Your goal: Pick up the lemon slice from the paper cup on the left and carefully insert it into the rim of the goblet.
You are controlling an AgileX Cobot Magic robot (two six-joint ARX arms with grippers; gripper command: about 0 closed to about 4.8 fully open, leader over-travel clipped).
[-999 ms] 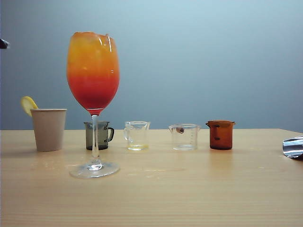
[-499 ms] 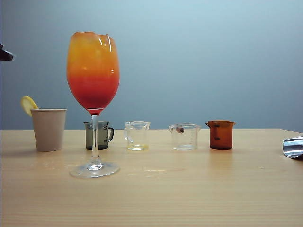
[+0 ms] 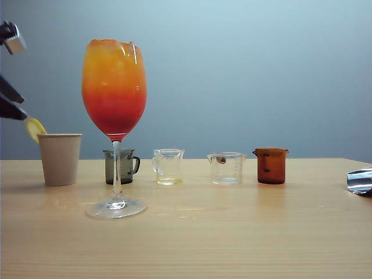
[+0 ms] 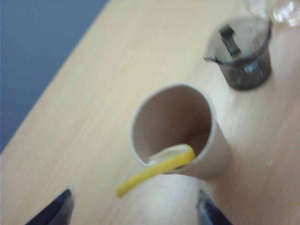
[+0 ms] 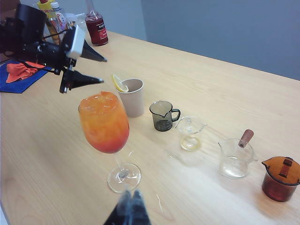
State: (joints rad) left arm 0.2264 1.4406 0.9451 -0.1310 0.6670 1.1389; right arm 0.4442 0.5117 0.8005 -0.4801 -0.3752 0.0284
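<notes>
A beige paper cup stands at the table's left, and a lemon slice leans out over its rim on the left side. Just right of the cup is the tall goblet, filled with an orange-to-red drink. My left gripper hangs open at the left edge, just above and left of the slice. In the left wrist view its fingertips stand wide apart on either side of the lemon slice and the cup, touching neither. My right gripper is shut and empty, held high above the table.
Behind the goblet a row runs rightwards: a dark grey measuring cup, two clear beakers and an amber lidded beaker. A shiny metal part sits at the right edge. Bottles and a blue cloth lie far left.
My left gripper has come down into the exterior view from the upper left, and now sits close beside the lemon slice. Cup, slice and goblet have not moved.
</notes>
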